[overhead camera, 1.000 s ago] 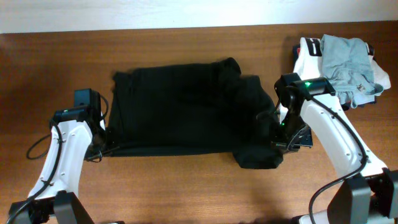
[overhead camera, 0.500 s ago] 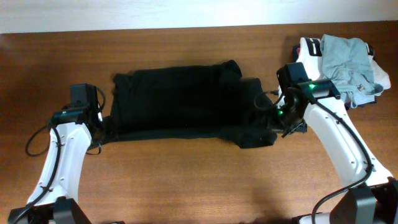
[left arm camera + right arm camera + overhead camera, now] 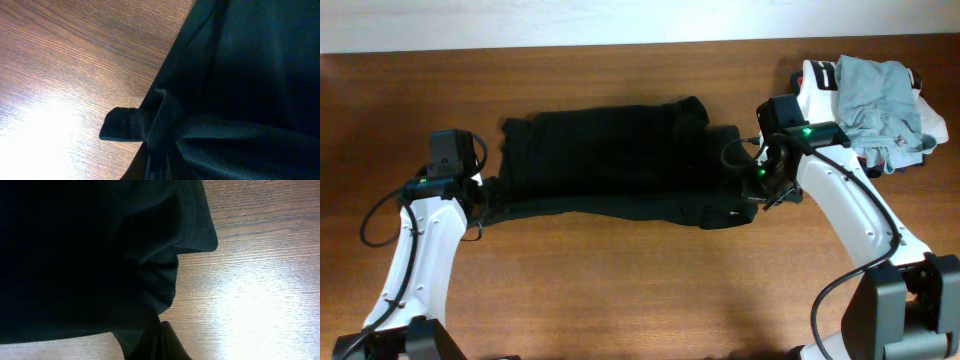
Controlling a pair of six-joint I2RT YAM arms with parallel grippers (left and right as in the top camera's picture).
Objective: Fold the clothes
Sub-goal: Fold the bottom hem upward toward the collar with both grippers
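White links, black joints (small green lights), black cables.

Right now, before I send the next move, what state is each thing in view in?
black top: spread out wide, partly folded, front edge stretched between the two grippers.
left gripper: shut on the black top's left end.
right gripper: shut on the black top's right end.
pile of other garments: crumpled heap at the far right, not folded.

Brown wood-grain table, light glare; pale strip beyond far edge.
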